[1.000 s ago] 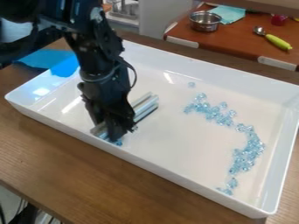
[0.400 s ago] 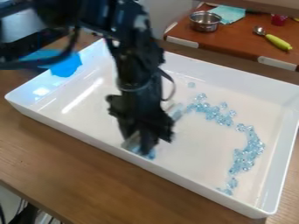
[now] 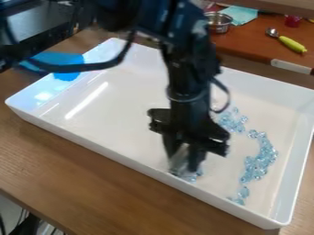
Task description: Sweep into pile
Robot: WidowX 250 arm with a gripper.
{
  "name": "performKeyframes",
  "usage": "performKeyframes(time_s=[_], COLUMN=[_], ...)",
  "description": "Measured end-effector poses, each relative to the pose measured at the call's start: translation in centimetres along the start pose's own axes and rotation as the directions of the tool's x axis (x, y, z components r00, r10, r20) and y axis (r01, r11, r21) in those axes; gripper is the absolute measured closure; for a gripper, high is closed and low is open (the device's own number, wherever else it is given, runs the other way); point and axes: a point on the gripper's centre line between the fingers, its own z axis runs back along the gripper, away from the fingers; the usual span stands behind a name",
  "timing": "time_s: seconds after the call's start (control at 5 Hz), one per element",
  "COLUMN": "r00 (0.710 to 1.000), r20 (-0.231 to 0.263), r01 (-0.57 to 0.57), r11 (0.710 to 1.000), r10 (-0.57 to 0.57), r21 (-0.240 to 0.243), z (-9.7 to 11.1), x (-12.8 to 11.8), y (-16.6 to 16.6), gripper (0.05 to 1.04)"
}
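Closest to me is the brown wooden desk (image 3: 92, 183), with some dark cables (image 3: 25, 225) below its corner at lower left. On it sits the big white tray (image 3: 122, 119), its raised walls fencing everything in. Just inside the near wall, a few clear blue beads (image 3: 195, 176) lie by the foot of a pale, silvery piece (image 3: 178, 159). The black hand (image 3: 182, 166) hangs over that spot and looks to be grasping the piece between its fingers (a bit blurry, that part). Most of the beads form a crooked trail towards the right end, bending away behind the arm, which blocks my view of part of the tray.

A black cable (image 3: 110, 64) loops across the left end, in front of a bright blue sheet (image 3: 58, 58) that reaches the tray's wall. Beyond, on a reddish-brown desk (image 3: 251, 46), are a spoon with a green handle (image 3: 292, 44), a metal bowl (image 3: 219, 23) partly hidden by the arm, a pale teal cloth (image 3: 240, 14) and something small and red (image 3: 293, 21).
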Motion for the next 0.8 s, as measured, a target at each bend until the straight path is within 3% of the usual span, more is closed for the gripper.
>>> performKeyframes(time_s=[0.4, 0.6, 0.8], r00=[0.998, 0.997, 0.991], r20=[-0.051, -0.034, 0.043], r01=[-0.029, -0.066, -0.125], r11=[0.998, 0.995, 0.992], r10=[0.026, 0.064, 0.125], r21=[-0.053, -0.07, -0.01], z=[1.0, 3.6, 6.3], x=[0.5, 1.9, 4.0], y=[-2.6, -0.6, 4.0], gripper=[0.705, 0.705, 0.705])
